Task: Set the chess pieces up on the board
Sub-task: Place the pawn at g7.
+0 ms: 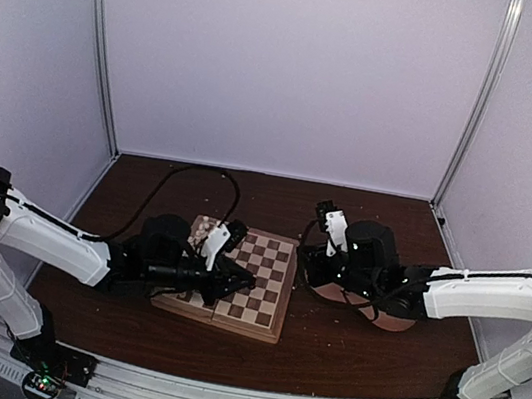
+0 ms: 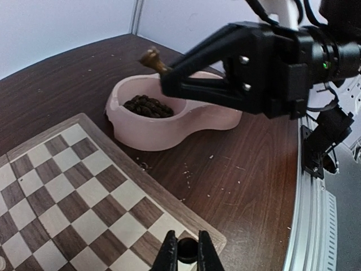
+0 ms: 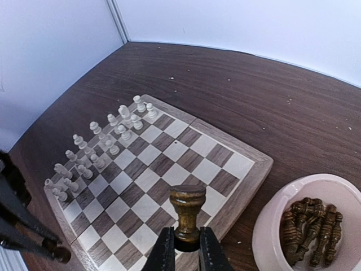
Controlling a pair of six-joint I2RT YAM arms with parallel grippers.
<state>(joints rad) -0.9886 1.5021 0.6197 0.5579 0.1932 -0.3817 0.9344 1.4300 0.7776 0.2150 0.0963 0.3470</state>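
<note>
Right fingers (image 3: 171, 245) pinch an upright brown piece (image 3: 187, 204) at its base; left fingers (image 2: 170, 254) squeeze a dark piece (image 2: 186, 250).

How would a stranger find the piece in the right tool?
Start at the chessboard, then the pink bowl of dark pieces beside it. Near them the right tool grips one dark piece upright, while the bowl's pieces lie flat.

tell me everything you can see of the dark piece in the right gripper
The dark piece is a small dark brown figure of glossy turned wood, with a broad flat-topped head, a narrow neck and a flared foot. The right gripper is shut on its foot, the head pointing away from the fingers. It hangs in the air near the board corner and the pink bowl. Only the fingers touch it.
</note>
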